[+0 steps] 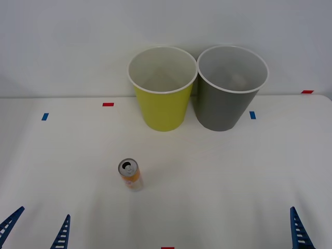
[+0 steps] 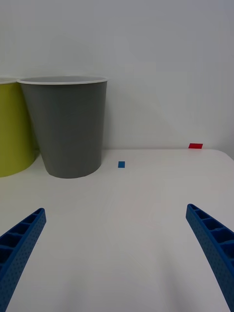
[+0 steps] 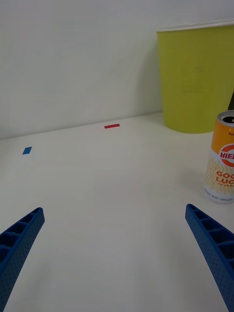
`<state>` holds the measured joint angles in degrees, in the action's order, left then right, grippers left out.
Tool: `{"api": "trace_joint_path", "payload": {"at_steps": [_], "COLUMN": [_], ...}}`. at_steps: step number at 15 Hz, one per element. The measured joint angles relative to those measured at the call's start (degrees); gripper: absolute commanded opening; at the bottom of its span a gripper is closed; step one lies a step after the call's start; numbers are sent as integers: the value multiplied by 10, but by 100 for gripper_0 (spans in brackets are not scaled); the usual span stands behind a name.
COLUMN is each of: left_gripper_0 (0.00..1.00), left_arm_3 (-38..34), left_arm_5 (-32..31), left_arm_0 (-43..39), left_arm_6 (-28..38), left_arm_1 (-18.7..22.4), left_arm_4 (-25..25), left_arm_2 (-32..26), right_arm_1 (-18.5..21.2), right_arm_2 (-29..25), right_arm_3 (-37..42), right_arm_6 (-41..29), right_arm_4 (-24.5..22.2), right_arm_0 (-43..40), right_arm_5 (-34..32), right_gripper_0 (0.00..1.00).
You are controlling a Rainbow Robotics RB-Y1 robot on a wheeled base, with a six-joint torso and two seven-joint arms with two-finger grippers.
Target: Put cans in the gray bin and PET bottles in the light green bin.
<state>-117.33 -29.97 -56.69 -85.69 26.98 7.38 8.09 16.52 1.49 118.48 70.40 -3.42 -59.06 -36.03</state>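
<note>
Both open, empty: left gripper [image 1: 36, 231] near-left of upright can [image 1: 129, 175], right gripper [image 2: 117, 243] near-right, facing gray bin [image 1: 228, 88].

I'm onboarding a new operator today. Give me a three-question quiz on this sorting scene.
1. True or false: the can stands upright on the table.
2. Which bin sits on the robot's right: A) the light green bin, B) the gray bin?
3. Fill in: both the left gripper and the right gripper are ____.

Key: 1 true; 2 B; 3 open.
</note>
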Motion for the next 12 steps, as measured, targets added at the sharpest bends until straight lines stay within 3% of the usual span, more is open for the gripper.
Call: {"api": "trace_joint_path", "payload": {"at_steps": [12], "left_gripper_0": [100], "left_arm_3": [0], "left_arm_5": [0], "left_arm_0": [0], "left_arm_6": [0], "left_arm_1": [0], "left_arm_4": [0], "left_arm_2": [0], "right_arm_1": [0], "right_arm_2": [0], "right_arm_3": [0], "right_arm_6": [0], "right_arm_4": [0], "right_arm_0": [0], "right_arm_5": [0], "right_gripper_0": [100]}}
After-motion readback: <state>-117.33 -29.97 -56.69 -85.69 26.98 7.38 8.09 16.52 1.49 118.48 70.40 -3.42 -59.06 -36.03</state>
